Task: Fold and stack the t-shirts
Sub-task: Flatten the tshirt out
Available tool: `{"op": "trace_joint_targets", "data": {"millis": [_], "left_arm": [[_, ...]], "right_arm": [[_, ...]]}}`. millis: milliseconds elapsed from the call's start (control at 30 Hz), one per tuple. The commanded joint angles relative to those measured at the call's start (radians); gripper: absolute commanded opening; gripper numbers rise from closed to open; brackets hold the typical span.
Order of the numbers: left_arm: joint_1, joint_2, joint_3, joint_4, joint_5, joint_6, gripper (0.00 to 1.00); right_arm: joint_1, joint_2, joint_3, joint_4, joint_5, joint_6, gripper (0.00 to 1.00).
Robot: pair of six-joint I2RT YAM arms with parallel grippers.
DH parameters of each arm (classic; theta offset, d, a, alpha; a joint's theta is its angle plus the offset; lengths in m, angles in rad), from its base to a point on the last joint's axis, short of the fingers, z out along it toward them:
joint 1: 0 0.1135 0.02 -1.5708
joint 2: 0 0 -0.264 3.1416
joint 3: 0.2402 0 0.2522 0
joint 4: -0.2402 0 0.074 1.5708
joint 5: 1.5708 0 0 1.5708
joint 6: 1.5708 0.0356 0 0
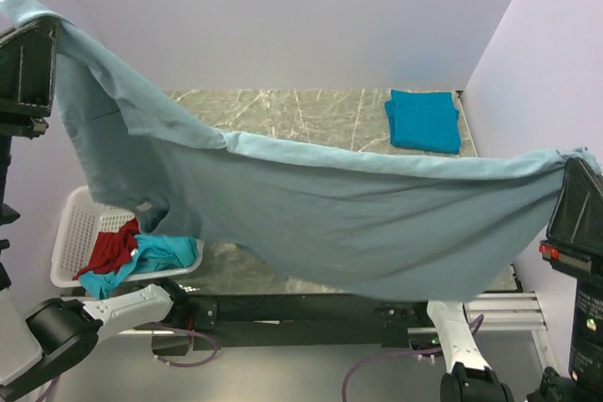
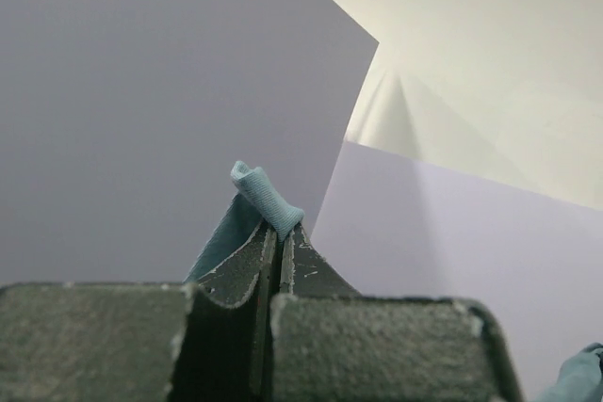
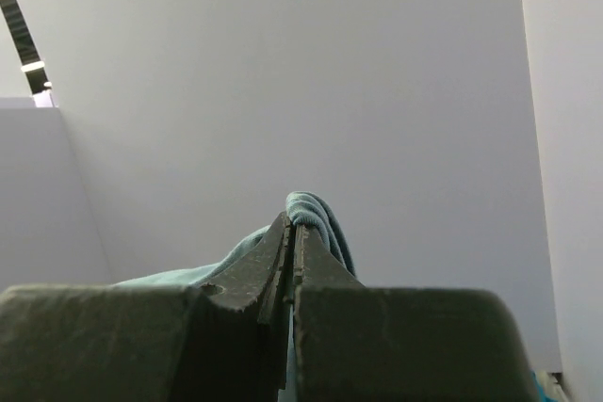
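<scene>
A large dusty grey-blue t-shirt [image 1: 330,223] hangs stretched in the air across the table, sagging in the middle. My left gripper [image 1: 36,24] is high at the far left, shut on one edge of it. A ribbed bit of that cloth [image 2: 266,197] pokes out above the closed left gripper [image 2: 281,234]. My right gripper [image 1: 571,163] at the right is lower and pinches the other end. A bunched fold [image 3: 318,212] sticks out past the shut right gripper [image 3: 293,227]. A folded teal-blue t-shirt [image 1: 424,120] lies at the table's back right.
A white lattice basket [image 1: 71,242] sits at the near left with a red shirt [image 1: 113,247] and a turquoise shirt [image 1: 162,253] in it. The marbled tabletop [image 1: 283,115] is walled by pale panels at the back and sides. The hanging shirt hides much of the near table.
</scene>
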Motion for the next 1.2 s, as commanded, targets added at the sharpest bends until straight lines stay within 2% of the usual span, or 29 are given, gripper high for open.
{"op": "trace_joint_targets", "data": {"millis": [0, 200, 300, 367, 533, 700, 833, 1000, 1167], "left_arm": [[0.009, 0.023, -0.039, 0.072, 0.015, 0.041, 0.01], [0.009, 0.098, -0.183, 0.136, -0.175, 0.112, 0.01], [0.011, 0.193, -0.294, 0.190, -0.335, 0.129, 0.01], [0.029, 0.256, -0.328, 0.178, -0.383, 0.117, 0.01], [0.123, 0.457, -0.395, 0.177, -0.312, 0.022, 0.01], [0.209, 0.635, -0.504, 0.324, -0.188, -0.035, 0.01], [0.250, 0.822, -0.460, 0.346, -0.125, -0.061, 0.01], [0.313, 1.064, -0.320, 0.329, -0.078, -0.113, 0.01], [0.333, 1.146, -0.282, 0.406, -0.045, -0.121, 0.01]], "right_arm": [[0.003, 0.045, -0.055, 0.043, -0.006, -0.013, 0.00], [0.003, 0.070, -0.256, 0.134, 0.015, -0.010, 0.00], [0.003, 0.061, -0.494, 0.226, 0.044, 0.002, 0.00], [0.005, 0.076, -0.590, 0.307, 0.046, 0.012, 0.00], [0.003, 0.182, -0.846, 0.439, 0.074, 0.029, 0.00], [0.003, 0.363, -1.052, 0.626, 0.046, 0.041, 0.00], [0.003, 0.551, -1.075, 0.717, 0.022, 0.042, 0.00], [0.003, 0.823, -0.961, 0.743, -0.020, 0.024, 0.00], [0.005, 0.993, -0.839, 0.697, -0.011, -0.001, 0.00]]}}
